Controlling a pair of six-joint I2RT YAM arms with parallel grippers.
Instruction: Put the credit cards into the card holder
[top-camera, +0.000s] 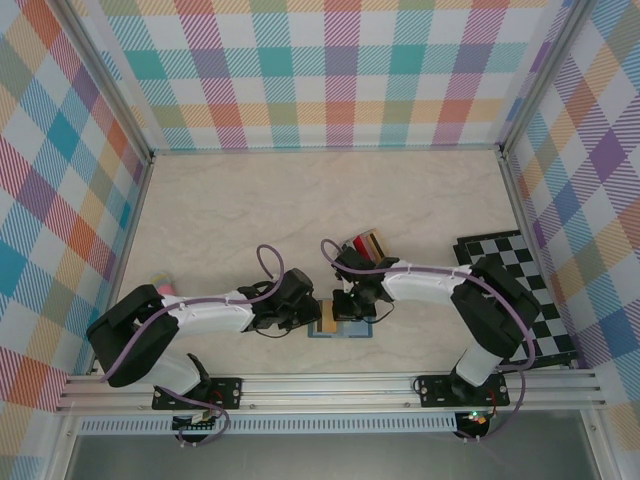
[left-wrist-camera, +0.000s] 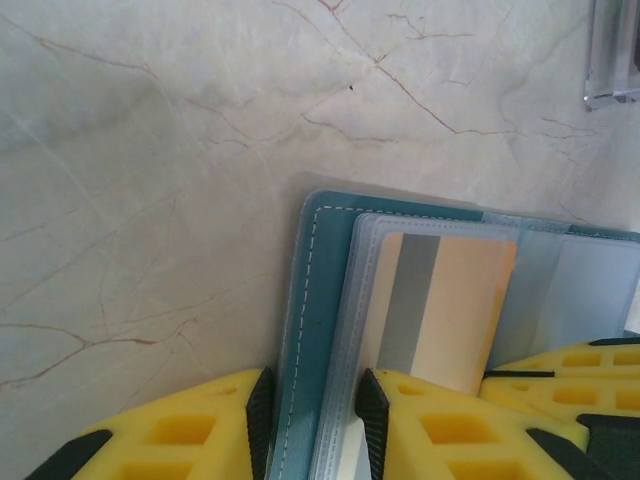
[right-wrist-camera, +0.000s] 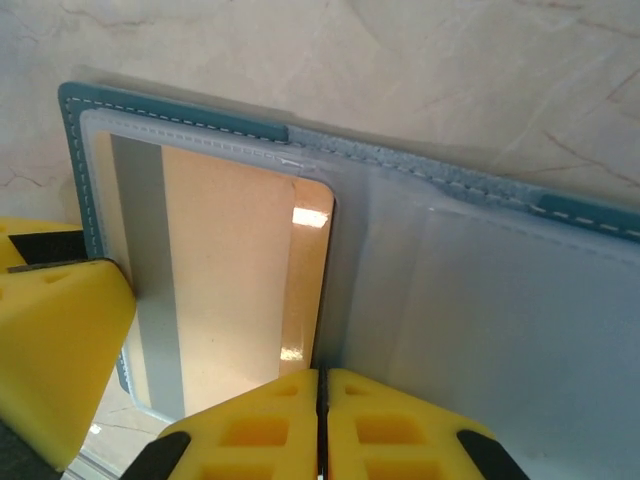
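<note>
The teal card holder (top-camera: 343, 330) lies open on the table between my two grippers. My left gripper (left-wrist-camera: 315, 385) is part open around its left edge, with the teal cover (left-wrist-camera: 325, 260) and the clear sleeve between the black pads. A gold credit card with a grey stripe (left-wrist-camera: 450, 300) sits in the left pocket, its right edge (right-wrist-camera: 305, 280) still outside the sleeve. My right gripper (right-wrist-camera: 321, 372) is shut, its tips at that card's right edge by the holder's fold (right-wrist-camera: 480, 300), with nothing seen between the jaws. More credit cards, red, gold and black, stand behind (top-camera: 365, 245).
A black-and-white chequered board (top-camera: 520, 290) lies at the right wall. A small pink object (top-camera: 165, 290) sits at the left wall. A metal rail (left-wrist-camera: 612, 50) runs along the table's near edge. Chequered walls close in three sides.
</note>
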